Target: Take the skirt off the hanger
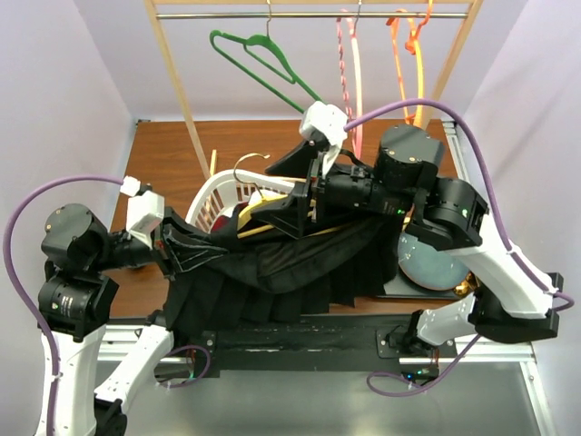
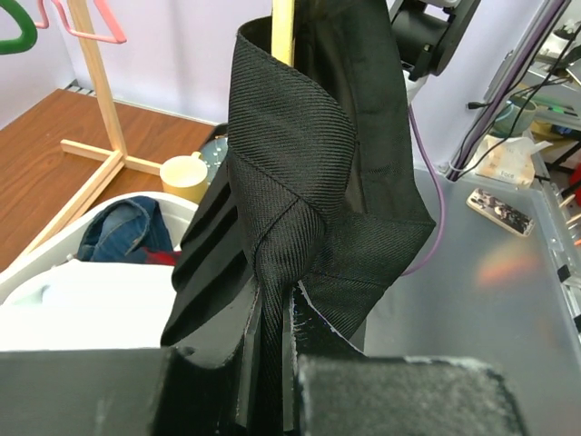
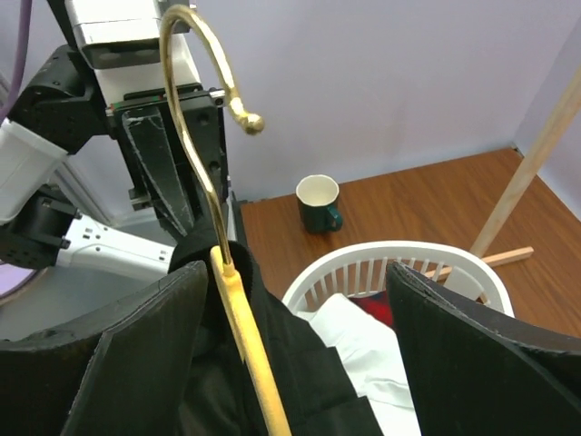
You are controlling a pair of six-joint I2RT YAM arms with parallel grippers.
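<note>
Top cam sits high at the near edge, looking down and forward over the whole table (image 1: 163, 154) to the clothes rail (image 1: 309, 14). Left wrist cam is jammed right against the skirt (image 2: 309, 182), facing across toward the right arm (image 2: 427, 36), I think. Right wrist cam peers up the hanger (image 3: 241, 327) from close in, facing the left side. All three catch the white basket (image 1: 207, 195).

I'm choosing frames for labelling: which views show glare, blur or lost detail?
Top external view: the pink plastic hanger glows overexposed, and the black pleated skirt swallows fold detail. Left wrist view: the skirt's twill weave is crisp, but the left pincer at the bottom is soft. Right wrist view: the gold metal hanger hook carries bright glints; the right pincer has dark, blurred fingers.
</note>
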